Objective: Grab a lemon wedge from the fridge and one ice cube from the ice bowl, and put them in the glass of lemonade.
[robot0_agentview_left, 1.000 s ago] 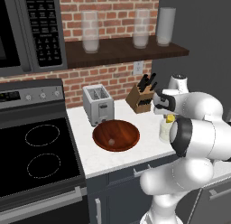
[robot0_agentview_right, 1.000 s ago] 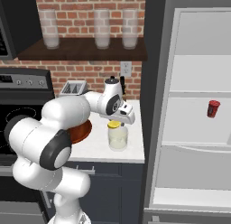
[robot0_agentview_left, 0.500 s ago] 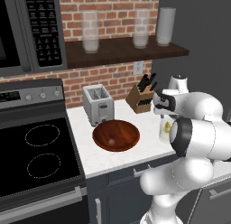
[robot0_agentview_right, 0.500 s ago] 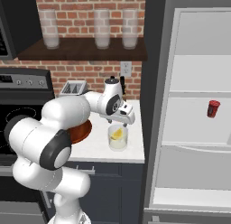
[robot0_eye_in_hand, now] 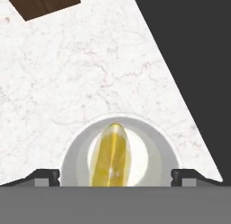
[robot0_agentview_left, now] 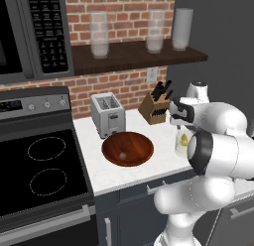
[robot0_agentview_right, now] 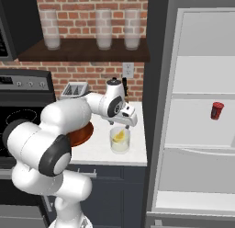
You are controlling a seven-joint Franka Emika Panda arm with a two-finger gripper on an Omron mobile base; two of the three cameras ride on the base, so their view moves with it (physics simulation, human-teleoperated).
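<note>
Gripper (robot0_eye_in_hand: 115, 174) now spread wide over the glass of lemonade (robot0_agentview_right: 120, 140), lemon wedge (robot0_eye_in_hand: 111, 155) dropped in since a second ago; ice cube (robot0_agentview_left: 122, 154), probably that speck in the ice bowl (robot0_agentview_left: 127, 149), comes next.

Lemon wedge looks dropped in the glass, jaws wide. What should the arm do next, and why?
Probably lift the open gripper straight up off the glass of lemonade. The lemon wedge already lies inside it, and the ice cube sits in the ice bowl, so a clear rise comes first.
</note>
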